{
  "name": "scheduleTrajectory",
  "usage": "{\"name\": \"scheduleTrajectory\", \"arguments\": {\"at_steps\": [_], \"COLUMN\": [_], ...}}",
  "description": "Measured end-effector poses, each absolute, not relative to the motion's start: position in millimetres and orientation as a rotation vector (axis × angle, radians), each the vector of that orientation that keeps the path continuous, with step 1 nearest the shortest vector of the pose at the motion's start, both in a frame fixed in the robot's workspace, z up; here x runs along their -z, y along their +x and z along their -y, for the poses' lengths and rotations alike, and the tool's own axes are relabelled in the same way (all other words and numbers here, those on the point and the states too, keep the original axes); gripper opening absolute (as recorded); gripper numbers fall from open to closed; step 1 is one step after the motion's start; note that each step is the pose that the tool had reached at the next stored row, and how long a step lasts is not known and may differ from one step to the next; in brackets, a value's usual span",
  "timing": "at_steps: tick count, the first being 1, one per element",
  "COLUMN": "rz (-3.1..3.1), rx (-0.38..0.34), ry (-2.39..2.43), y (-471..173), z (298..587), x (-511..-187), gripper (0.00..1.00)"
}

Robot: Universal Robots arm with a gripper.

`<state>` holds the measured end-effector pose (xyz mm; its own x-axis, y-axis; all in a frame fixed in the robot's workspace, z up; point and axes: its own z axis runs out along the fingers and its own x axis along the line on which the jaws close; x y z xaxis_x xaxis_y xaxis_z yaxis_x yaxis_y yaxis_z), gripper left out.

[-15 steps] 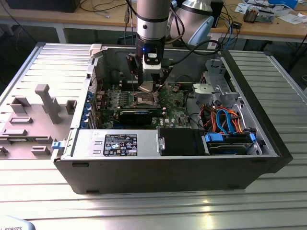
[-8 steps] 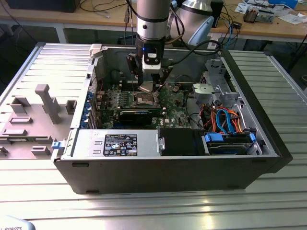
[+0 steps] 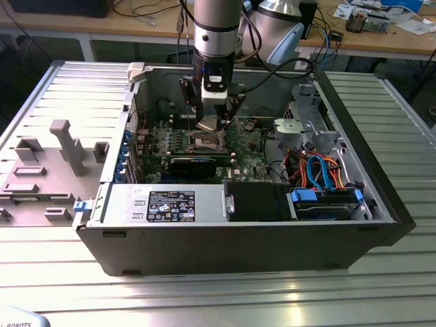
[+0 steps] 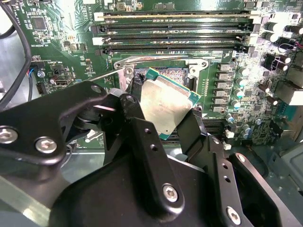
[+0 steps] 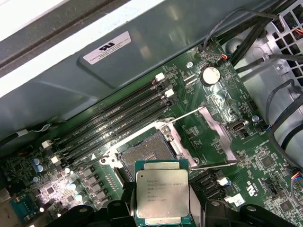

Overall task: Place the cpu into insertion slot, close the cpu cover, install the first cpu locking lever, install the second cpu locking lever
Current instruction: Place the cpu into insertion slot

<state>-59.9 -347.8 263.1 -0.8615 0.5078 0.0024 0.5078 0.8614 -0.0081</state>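
Note:
My gripper (image 3: 210, 120) hangs inside the open computer case and is shut on the cpu (image 3: 206, 123). The cpu (image 5: 162, 196) is a flat silver-topped square on a green carrier edge, pinched on two opposite sides by the black fingers (image 4: 136, 101). It is held tilted just above the insertion slot (image 5: 144, 153), whose dark pin field lies bare in the green motherboard (image 3: 248, 146). The cpu cover (image 5: 218, 135) is swung open beside the slot. Two thin wire locking levers (image 5: 188, 115) stand raised off the board.
Long black memory slots (image 4: 175, 28) run beside the socket. A black card (image 3: 197, 163) stands upright near the board's front edge. The power supply (image 3: 167, 204), a drive bay with blue and orange cables (image 3: 320, 174) and the case walls hem in the board. A grey fixture (image 3: 48, 163) lies outside the case.

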Motion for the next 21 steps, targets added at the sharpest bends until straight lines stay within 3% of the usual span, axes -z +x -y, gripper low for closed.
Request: {"name": "scheduleTrajectory", "arguments": {"at_steps": [21], "rz": [3.015], "rx": [-0.016], "ry": [-0.871], "y": [-59.9], "z": [347.8], "x": [-262.8], "gripper": [0.55]}}
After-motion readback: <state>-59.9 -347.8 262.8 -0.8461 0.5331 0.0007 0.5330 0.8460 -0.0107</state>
